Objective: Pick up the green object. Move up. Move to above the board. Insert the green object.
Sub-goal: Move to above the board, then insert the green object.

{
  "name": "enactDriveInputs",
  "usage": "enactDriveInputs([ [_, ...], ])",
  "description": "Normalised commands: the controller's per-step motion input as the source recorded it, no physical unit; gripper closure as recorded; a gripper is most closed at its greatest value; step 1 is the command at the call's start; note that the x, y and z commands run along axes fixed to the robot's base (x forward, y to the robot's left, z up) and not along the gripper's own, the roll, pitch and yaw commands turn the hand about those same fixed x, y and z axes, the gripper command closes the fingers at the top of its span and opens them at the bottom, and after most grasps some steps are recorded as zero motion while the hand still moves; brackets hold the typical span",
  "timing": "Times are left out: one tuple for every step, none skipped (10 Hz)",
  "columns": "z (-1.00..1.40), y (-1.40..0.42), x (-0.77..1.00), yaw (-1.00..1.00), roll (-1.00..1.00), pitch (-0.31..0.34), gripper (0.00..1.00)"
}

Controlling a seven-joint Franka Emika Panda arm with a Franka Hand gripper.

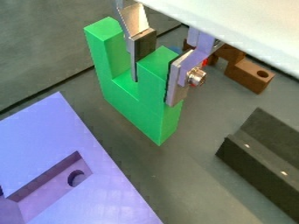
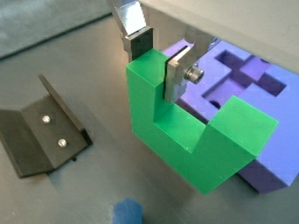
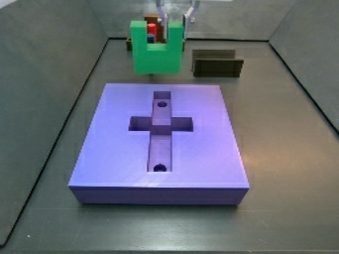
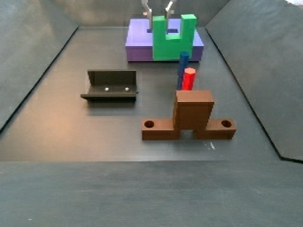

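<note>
Wrist view: end effector [image 1: 162, 59] grips green object [image 1: 136, 83] prong; board [image 1: 59, 166] cropped.

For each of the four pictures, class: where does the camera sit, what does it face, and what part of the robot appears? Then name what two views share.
Wrist view: rides above the gripper, facing down on the green object; fingers show.
Wrist view: same mount, opposite side; gripper, board, fixture.
Side view: beyond the board, facing the gripper.
Side view: opposite end, over the brown block.
Shared: all show the green object clamped by one prong.
</note>
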Motion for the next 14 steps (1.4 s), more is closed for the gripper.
enactDriveInputs([
  [1.4,0.0,-0.01,-0.01,0.0,0.021,1.0],
  [1.4,0.0,-0.02,-0.01,-0.02,0.037,1.0],
  [1.4,0.0,0.06,-0.01,-0.04,0.051,1.0],
  [0.69,0.0,0.04,-0.01,-0.03,0.096,1.0],
  [0.31,0.0,0.04,-0.01,-0.04,0.075,1.0],
  [0.38,-1.4,-0.17,-0.44,0.04,0.147,1.0],
  [0.37,-1.4,-0.18,-0.41,0.06,0.153,1.0],
  [0.39,-1.4,-0.16,-0.21,0.09,0.112,1.0],
  [0.38,-1.4,-0.12,-0.1,0.04,0.109,1.0],
  [0.22,-0.77,-0.05,-0.04,0.03,0.114,1.0],
  [0.12,-0.38,0.02,-0.02,0.02,0.117,1.0],
  [0.05,-0.19,0.05,-0.01,0.01,0.117,1.0],
  [-0.25,-0.2,0.09,-0.06,-0.02,0.0,1.0],
  [-0.53,-0.22,0.0,-0.07,-0.03,-0.096,1.0],
])
